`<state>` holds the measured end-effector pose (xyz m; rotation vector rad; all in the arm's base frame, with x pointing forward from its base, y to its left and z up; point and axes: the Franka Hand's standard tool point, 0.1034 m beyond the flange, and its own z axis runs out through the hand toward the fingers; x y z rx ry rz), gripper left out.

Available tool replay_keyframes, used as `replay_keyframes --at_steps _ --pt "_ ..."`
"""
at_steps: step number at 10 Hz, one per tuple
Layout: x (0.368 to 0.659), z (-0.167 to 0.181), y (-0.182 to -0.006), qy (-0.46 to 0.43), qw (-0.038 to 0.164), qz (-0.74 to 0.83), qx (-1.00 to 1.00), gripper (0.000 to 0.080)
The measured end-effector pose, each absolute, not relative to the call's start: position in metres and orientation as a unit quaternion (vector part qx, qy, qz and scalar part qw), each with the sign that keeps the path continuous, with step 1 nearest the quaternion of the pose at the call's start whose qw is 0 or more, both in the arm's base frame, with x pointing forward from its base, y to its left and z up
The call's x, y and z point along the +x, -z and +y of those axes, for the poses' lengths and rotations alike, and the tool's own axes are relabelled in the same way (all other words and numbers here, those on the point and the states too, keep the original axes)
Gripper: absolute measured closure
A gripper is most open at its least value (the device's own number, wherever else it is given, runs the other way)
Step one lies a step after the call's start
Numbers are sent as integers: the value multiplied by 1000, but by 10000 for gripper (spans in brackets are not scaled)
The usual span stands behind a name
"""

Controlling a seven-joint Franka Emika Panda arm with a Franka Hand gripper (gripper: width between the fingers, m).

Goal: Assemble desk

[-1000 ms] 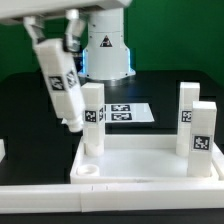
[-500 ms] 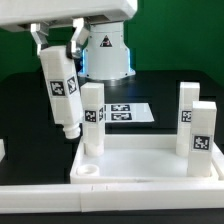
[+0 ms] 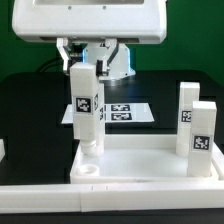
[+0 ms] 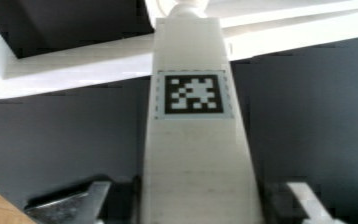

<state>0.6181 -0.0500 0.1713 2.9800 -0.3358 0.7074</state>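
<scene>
While three legs (image 3: 186, 115) seem seated in the tabletop (image 3: 140, 165), the end effector (image 3: 82, 68) grips the fourth leg (image 3: 85, 110) upright near the empty socket (image 3: 88, 170), not yet inserted.

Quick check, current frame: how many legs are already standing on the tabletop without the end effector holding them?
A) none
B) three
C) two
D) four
B. In the exterior view, one free leg stands at the tabletop's far corner on that view's left, and two more stand on that view's right. A fourth leg is held upright in the end effector, just in front of the first.
</scene>
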Motion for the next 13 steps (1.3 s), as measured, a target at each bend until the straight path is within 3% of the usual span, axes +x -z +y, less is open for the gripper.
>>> replay_keyframes --at_steps 4,13 --pt "615 -52 -154 -224 38 -107 968 514" --pt "622 -50 -135 -216 48 -99 970 514"
